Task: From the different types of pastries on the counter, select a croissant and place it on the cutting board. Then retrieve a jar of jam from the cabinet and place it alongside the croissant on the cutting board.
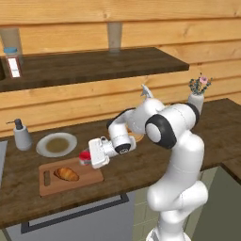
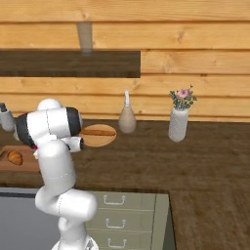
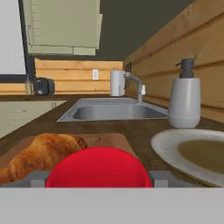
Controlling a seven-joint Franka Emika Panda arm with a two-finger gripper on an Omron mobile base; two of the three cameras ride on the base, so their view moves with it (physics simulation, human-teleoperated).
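My gripper point(image 1: 87, 156) is shut on the jar of jam point(image 1: 84, 156), a small red jar whose red lid point(image 3: 99, 168) sits between the fingertips point(image 3: 37, 178) in the hand view. The jar hangs at the right end of the cutting board point(image 1: 89, 178); whether it touches the wood I cannot tell. The golden-brown croissant point(image 1: 66, 174) lies on the board's middle, just left of the jar point(image 3: 41, 155). In the right base view the croissant point(image 2: 14, 157) and board point(image 2: 22, 165) lie at the far left, partly behind my arm. The long brown pastry stick point(image 2: 97, 132) lies on the round wooden plate.
A grey plate point(image 1: 56, 144) and a soap dispenser point(image 1: 21, 135) stand behind the board, with a sink point(image 3: 113, 111) beyond. The round wooden plate point(image 2: 110, 139), a spray bottle and a flower vase point(image 2: 178, 122) stand to the right. A dark shelf point(image 1: 94, 66) carries a jar point(image 1: 13, 61).
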